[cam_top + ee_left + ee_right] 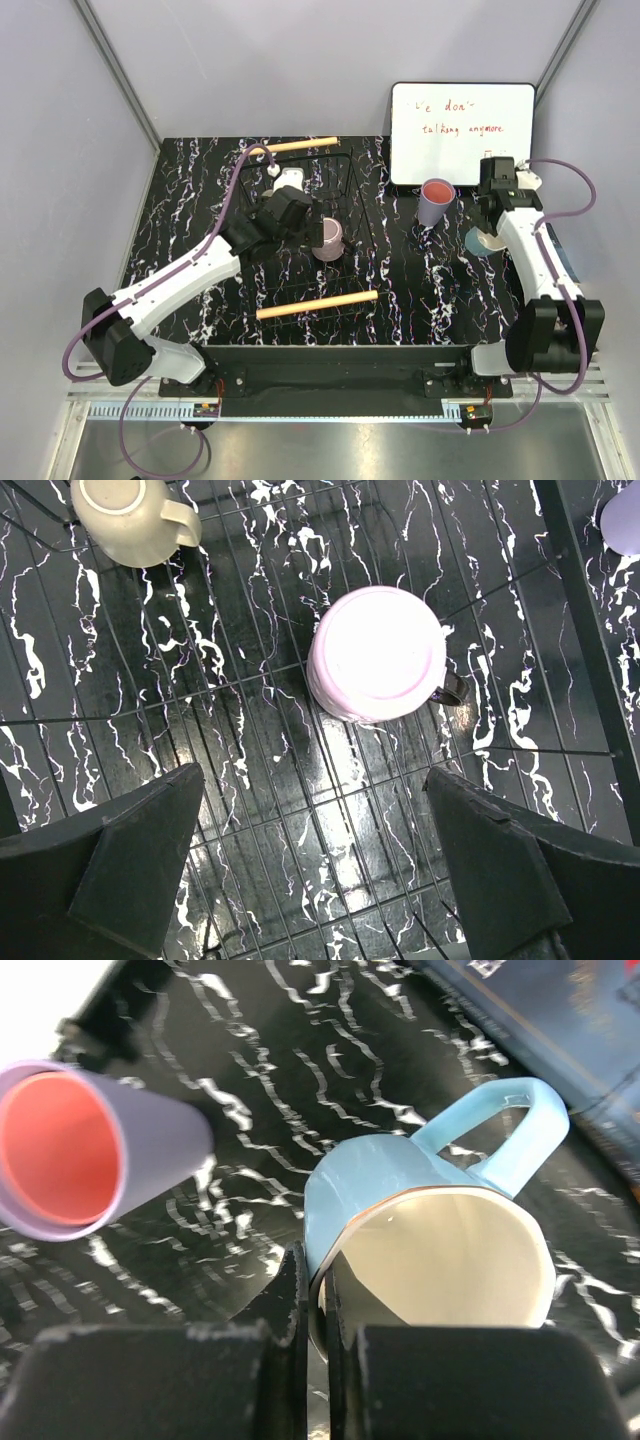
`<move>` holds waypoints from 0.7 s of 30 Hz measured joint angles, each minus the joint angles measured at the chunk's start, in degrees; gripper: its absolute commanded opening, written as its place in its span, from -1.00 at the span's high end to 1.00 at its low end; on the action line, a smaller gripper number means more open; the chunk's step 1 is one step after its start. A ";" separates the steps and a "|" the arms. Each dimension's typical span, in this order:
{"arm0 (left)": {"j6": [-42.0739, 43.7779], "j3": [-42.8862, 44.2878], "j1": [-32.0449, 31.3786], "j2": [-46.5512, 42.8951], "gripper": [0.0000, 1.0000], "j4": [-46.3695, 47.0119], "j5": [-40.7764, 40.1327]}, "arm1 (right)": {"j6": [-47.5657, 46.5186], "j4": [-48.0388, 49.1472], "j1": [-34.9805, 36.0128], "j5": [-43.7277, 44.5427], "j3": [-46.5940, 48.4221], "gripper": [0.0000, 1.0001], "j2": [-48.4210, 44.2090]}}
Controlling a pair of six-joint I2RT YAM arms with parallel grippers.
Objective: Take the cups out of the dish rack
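Top external: over the dish rack the left tool hangs spread wide above the mauve-pink cup (mouth down, bare grid around). Right of the rack a lavender cup stands mouth-up on the counter. Further right, the right tool pinches the light blue mug by its rim, handle pointing away from the rack.

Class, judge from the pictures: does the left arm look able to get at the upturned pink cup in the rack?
Probably yes: its open fingers hang above the pink cup, nothing lies between, and the cream mug stands apart.
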 measured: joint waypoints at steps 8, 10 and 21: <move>-0.39 0.00 -1.29 0.70 -0.98 -0.07 -0.04 | -3.96 -5.07 0.00 3.45 10.08 1.00 12.63; -0.39 0.00 -1.55 0.79 -0.98 -0.09 -0.15 | -4.63 -5.29 0.02 4.26 14.19 1.00 17.09; -0.37 0.00 -1.66 0.79 -0.98 -0.15 -0.96 | -6.25 -5.40 -0.11 5.51 29.79 1.00 32.17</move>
